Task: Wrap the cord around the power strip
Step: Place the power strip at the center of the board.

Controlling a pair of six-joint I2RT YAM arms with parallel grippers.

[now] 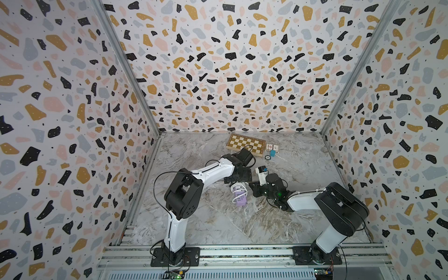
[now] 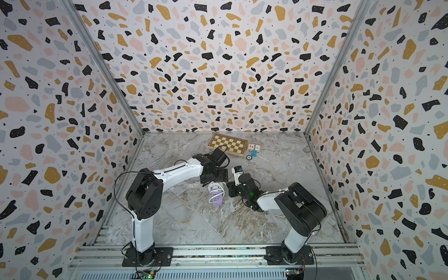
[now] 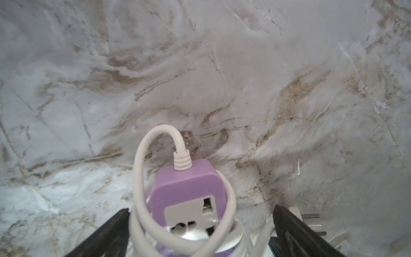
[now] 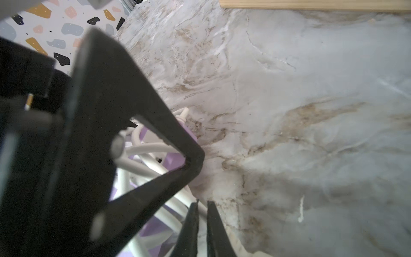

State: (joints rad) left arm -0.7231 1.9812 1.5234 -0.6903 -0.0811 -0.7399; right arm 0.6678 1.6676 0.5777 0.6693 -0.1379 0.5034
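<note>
The lavender power strip lies mid-table between both arms, its port end toward the front. Several loops of the white cord run around its far half. In the left wrist view the cord leaves the strip's end and circles a white socket. My left gripper is open, its fingers straddling the wrapped strip. The white plug lies just outside one finger. My right gripper sits beside the strip, jaws parted by a narrow slit next to a cord loop.
A wooden chessboard lies at the back, with a card box, a blue cube and a small round item next to it. Its edge shows in the right wrist view. Patterned walls enclose three sides.
</note>
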